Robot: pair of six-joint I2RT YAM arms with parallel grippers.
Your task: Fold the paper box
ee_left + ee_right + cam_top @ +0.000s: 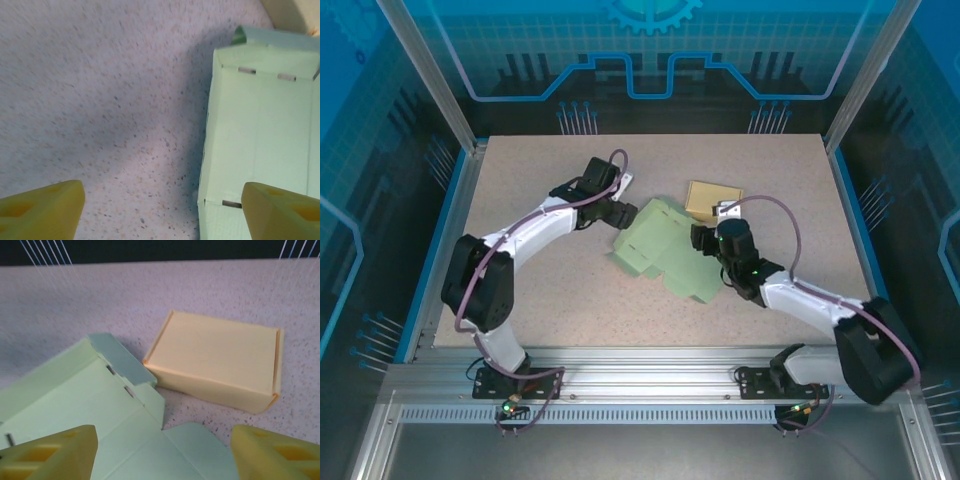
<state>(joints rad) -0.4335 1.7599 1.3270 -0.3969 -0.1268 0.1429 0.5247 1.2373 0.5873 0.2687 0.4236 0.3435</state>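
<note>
Paper box (660, 255), green, lying open on table (570, 300) | left hand (162, 202) apart | right hand (162, 442) apart | yellow box (712, 197) beside

Left wrist view: green paper box (260, 135) cut off at right and bottom edges; we see table (90, 75) left of box smeared by blur. Right wrist view: box cut off at left and bottom. Top view: right gripper (708, 240) covers box's right edge; there we cannot make out its jaws.

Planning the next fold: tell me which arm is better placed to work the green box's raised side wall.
Probably left: the left tool, open, straddles the green box's raised wall. The right tool, also open, hovers over flat flaps.
</note>
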